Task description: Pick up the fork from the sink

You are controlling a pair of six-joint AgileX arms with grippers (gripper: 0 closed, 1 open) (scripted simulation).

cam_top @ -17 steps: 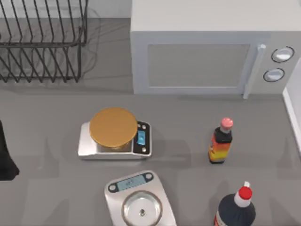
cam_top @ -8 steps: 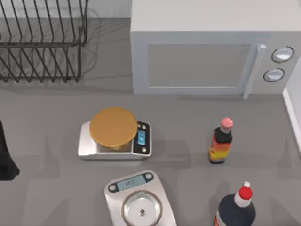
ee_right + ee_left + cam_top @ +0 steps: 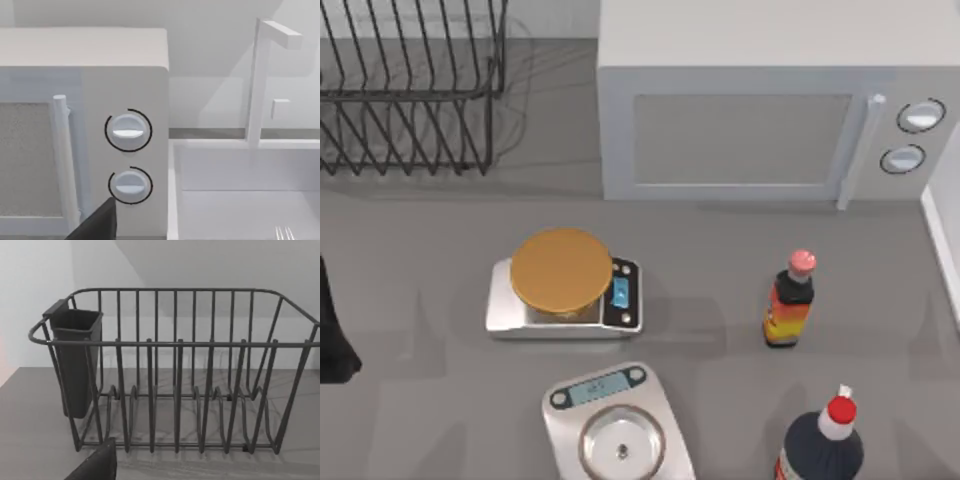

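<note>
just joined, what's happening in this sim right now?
Nothing is held yet. The right wrist view faces the microwave and the white sink, where the fork tines peek in at the frame's edge. The left arm sits at the table's left edge, its camera facing the dish rack.

A grey countertop (image 3: 720, 270) carries a white microwave (image 3: 760, 110) at its back, and plain white walls (image 3: 35, 300) rise behind it. To the left of the microwave stands a dark wire dish rack (image 3: 410, 90) with a dark cutlery cup (image 3: 75, 360) hung on one end. To the right of the microwave, just beside its two dials (image 3: 128, 131), lies a white sink (image 3: 240, 200) with a white tap (image 3: 262, 75) behind it.
</note>
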